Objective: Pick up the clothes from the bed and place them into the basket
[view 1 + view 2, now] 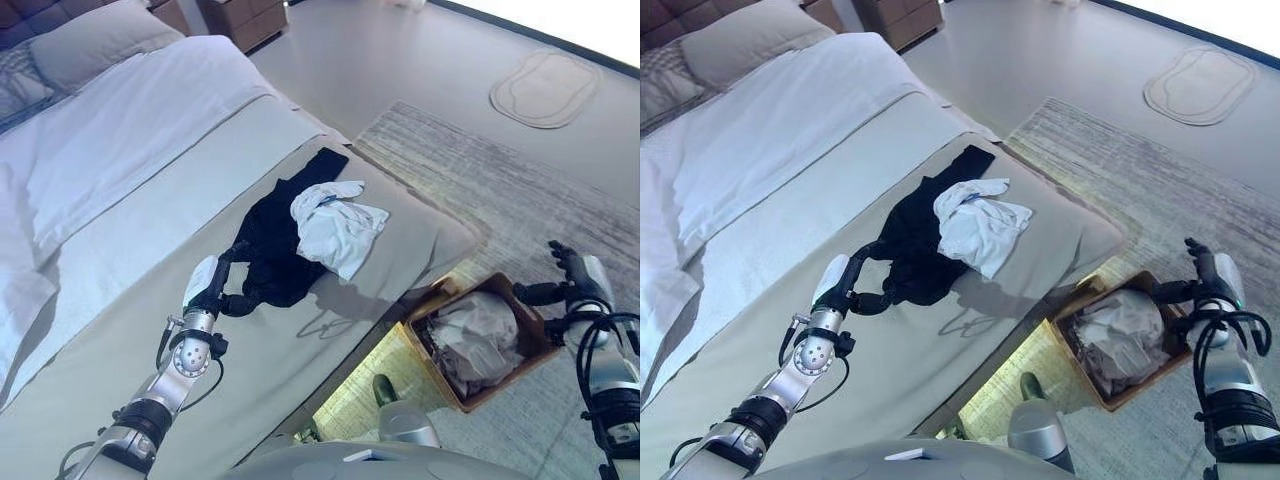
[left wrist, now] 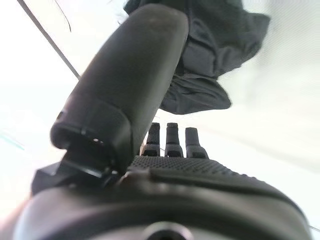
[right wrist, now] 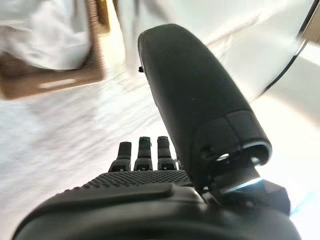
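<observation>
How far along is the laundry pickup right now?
Partly done: the basket on the rug already holds pale clothes. The left hand reaches the black garment without a clear grip; the right hand is empty. The black garment and white garment remain on the bed.

Bed (image 1: 150,300) on left, basket (image 1: 528,345) on rug (image 1: 480,190) to its right, by bed's near corner. Two garments mid-bed: shirt (image 1: 338,228) lies on top of trousers (image 1: 275,240), overlapping their right side. Cloth (image 1: 480,335) in basket. Pillow (image 1: 95,42) at far end. L hand (image 1: 215,290) at trousers' near edge; R hand (image 1: 570,275) just right of basket.
</observation>
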`<state>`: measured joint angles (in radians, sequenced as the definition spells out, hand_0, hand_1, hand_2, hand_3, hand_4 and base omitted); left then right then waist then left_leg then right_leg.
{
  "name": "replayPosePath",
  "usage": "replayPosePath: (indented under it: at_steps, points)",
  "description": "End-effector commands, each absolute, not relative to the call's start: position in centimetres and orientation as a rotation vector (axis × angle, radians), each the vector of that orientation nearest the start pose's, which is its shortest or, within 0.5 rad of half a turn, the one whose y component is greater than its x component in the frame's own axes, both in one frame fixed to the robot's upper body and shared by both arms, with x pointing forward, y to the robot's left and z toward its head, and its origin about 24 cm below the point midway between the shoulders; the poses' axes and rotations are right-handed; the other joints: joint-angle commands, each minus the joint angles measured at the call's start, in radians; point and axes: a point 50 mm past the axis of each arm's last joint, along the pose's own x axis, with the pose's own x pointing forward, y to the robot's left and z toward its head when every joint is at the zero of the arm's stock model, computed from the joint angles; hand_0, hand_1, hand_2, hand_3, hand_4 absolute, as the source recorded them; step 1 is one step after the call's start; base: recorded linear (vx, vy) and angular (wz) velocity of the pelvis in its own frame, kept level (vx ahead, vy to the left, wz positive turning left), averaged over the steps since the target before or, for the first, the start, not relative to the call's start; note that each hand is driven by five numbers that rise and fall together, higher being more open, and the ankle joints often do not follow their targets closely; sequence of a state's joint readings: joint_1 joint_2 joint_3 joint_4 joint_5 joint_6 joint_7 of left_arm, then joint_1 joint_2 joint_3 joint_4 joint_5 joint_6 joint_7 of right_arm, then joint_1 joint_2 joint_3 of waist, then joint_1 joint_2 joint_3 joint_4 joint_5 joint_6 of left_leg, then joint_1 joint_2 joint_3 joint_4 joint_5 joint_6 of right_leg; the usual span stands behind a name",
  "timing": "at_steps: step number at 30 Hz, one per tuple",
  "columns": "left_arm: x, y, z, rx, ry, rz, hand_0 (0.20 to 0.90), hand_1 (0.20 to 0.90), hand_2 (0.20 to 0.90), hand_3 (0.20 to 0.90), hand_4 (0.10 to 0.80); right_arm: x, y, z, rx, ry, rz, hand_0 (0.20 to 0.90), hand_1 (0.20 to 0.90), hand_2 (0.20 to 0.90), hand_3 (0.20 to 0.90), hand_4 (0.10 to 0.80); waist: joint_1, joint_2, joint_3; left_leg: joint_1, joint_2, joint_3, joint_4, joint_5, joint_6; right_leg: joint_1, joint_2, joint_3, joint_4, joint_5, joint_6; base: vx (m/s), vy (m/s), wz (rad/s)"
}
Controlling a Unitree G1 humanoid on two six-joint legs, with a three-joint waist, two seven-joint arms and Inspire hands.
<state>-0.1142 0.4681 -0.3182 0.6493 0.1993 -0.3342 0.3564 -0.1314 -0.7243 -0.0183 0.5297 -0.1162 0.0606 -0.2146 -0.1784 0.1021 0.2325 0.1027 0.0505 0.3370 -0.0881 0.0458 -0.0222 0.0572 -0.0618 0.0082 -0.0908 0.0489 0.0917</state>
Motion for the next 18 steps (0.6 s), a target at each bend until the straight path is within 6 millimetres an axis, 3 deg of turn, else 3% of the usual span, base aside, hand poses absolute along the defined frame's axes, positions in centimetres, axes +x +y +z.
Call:
replayPosePath:
  at_steps: [1,9,14,18]
  points:
    - [25.7,23.3,-0.4,0.753,-0.023,0.062,0.900,0.900,0.900,0.900,0.800,29.1,-33.9,11.8,-1.000,-0.012,-0.420,0.900,0.900,0.900,0.900,0.800,0.071,-0.047,-0.050,-0.011,-0.016,-0.108,0.124,-0.153,-0.010,-0.090,-0.021,-0.102,0.159,-0.081,0.004,0.049,-0.036,0.25]
    - [25.3,23.6,-0.6,0.767,-0.027,0.029,0.900,0.900,0.900,0.900,0.800,31.7,-31.3,13.6,-1.137,-0.080,-0.327,0.900,0.900,0.900,0.900,0.800,0.145,-0.044,0.008,-0.079,-0.027,-0.202,0.208,-0.167,-0.011,-0.133,-0.033,-0.158,0.297,-0.155,-0.035,0.033,-0.023,0.34]
    - [25.9,23.1,0.1,0.736,-0.070,0.033,0.900,0.900,0.900,0.900,0.800,33.5,-31.8,17.0,-1.188,-0.101,-0.361,0.900,0.900,0.900,0.900,0.800,0.182,-0.006,0.082,-0.155,-0.045,-0.242,0.280,-0.175,-0.019,-0.199,-0.057,-0.198,0.381,-0.186,-0.065,-0.076,0.050,0.29]
    - [25.9,22.8,0.8,0.717,-0.118,0.026,0.900,0.900,0.900,0.900,0.800,34.6,-31.9,19.8,-1.232,-0.127,-0.389,0.900,0.900,0.900,0.900,0.800,0.208,0.028,0.144,-0.251,-0.065,-0.264,0.376,-0.180,-0.011,-0.291,-0.076,-0.219,0.500,-0.217,-0.090,-0.128,0.057,0.23]
